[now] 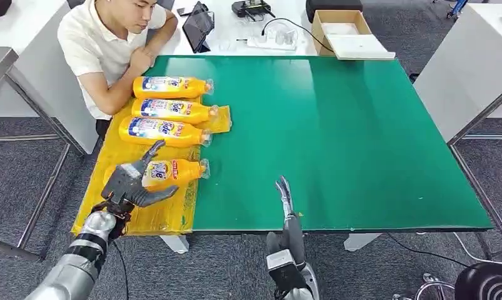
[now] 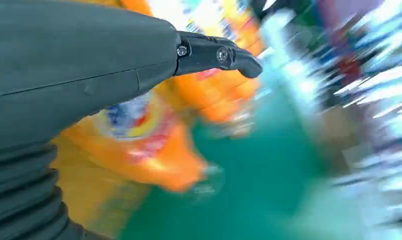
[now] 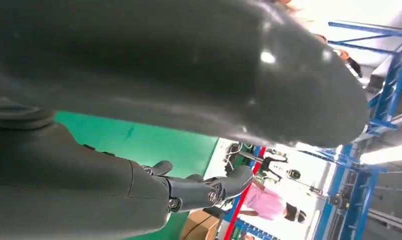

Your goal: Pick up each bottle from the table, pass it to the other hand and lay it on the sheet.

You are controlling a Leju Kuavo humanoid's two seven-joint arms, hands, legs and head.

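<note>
Left wrist view blurs the bottle beside the left hand.

Right robot hand up close: grey thumb, darker fingers extended, holding nothing. Green worktop behind. Blue metal framing, person in pink top, cardboard box in background.
</note>
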